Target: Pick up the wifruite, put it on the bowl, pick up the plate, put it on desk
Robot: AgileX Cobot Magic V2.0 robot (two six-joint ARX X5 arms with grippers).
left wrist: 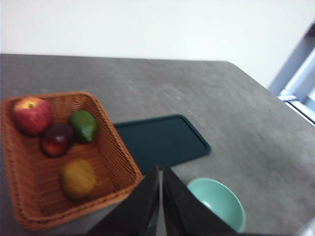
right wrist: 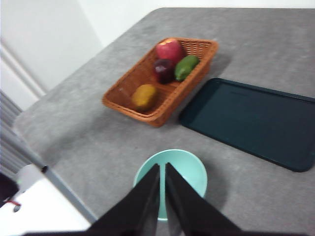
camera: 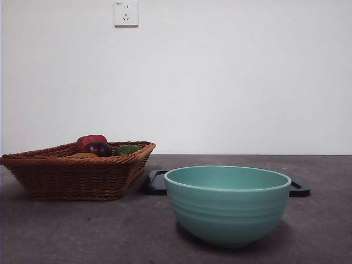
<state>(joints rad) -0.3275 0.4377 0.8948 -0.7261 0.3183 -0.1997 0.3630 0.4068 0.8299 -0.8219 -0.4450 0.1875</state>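
Observation:
The wifruite (left wrist: 78, 178) is a round orange fruit lying in a brown wicker basket (left wrist: 115, 169), at the corner nearest the bowl; the front view shows only a sliver of the wifruite (camera: 83, 155) over the rim. The teal bowl (camera: 227, 206) stands empty on the grey desk (camera: 66, 231), in front of a flat dark rectangular tray (camera: 157, 182), the only plate-like thing. My left gripper (left wrist: 161, 168) hangs shut and empty high on my side of the desk, short of basket and bowl (left wrist: 216, 204). My right gripper (right wrist: 162, 165) is shut and empty, held high on my side, short of the bowl (right wrist: 189, 172).
The basket (right wrist: 125, 96) also holds a red apple (left wrist: 32, 115), a dark red-purple fruit (left wrist: 56, 139) and a small green fruit (left wrist: 82, 126). The tray (right wrist: 251, 120) lies beside the basket. The desk edge (right wrist: 64, 189) runs close to the bowl.

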